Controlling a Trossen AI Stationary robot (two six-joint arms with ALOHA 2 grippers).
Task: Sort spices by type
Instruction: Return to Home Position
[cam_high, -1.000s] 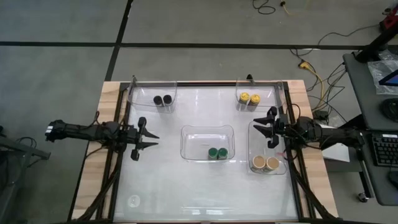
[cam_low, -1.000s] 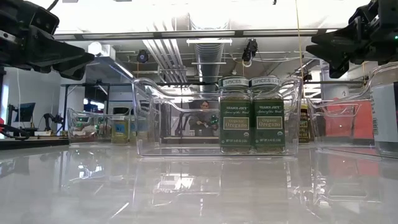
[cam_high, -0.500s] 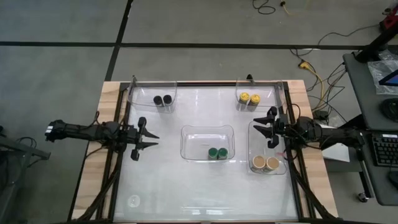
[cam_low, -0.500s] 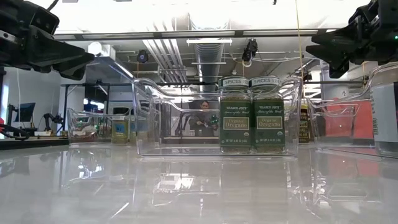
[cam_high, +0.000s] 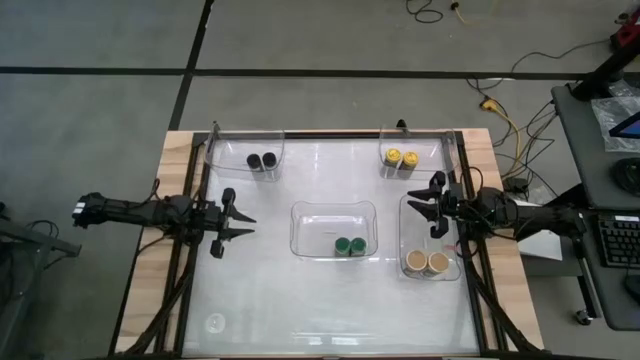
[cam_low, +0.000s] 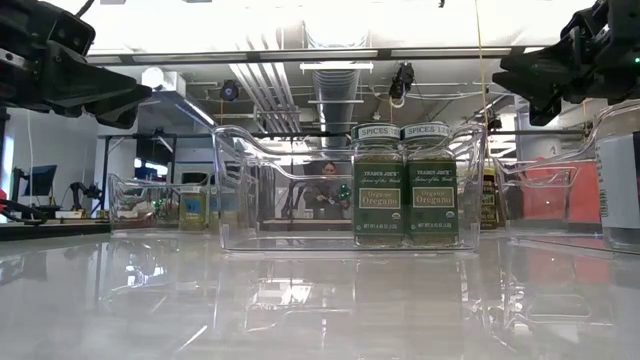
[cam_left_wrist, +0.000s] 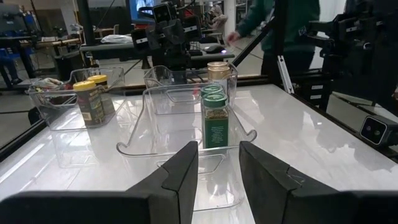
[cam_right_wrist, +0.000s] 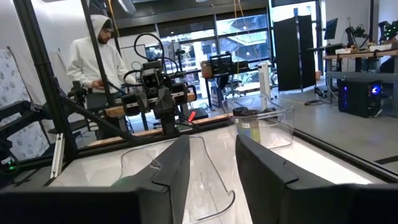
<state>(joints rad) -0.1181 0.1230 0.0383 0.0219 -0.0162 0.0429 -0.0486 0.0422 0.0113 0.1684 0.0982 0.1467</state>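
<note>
While the left gripper (cam_high: 250, 226) and right gripper (cam_high: 412, 203) hover at opposite sides of the worktop (cam_high: 300, 310), jaws spread, the tan jars (cam_high: 426, 263) stand nearest in the right tray (cam_high: 404, 240), the green oregano jars (cam_high: 349, 246) in the centre tray (cam_high: 315, 225). Farthest, black jars (cam_high: 262, 161) occupy the far-left tray (cam_high: 228, 155), yellow jars (cam_high: 400, 158) the far-right tray (cam_high: 428, 158).

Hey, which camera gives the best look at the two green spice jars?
The low view: both green jars stand side by side, full height, with readable oregano labels. The high view shows only their lids. The left wrist view lines one behind the other. The right wrist view doesn't clearly show them.
</note>
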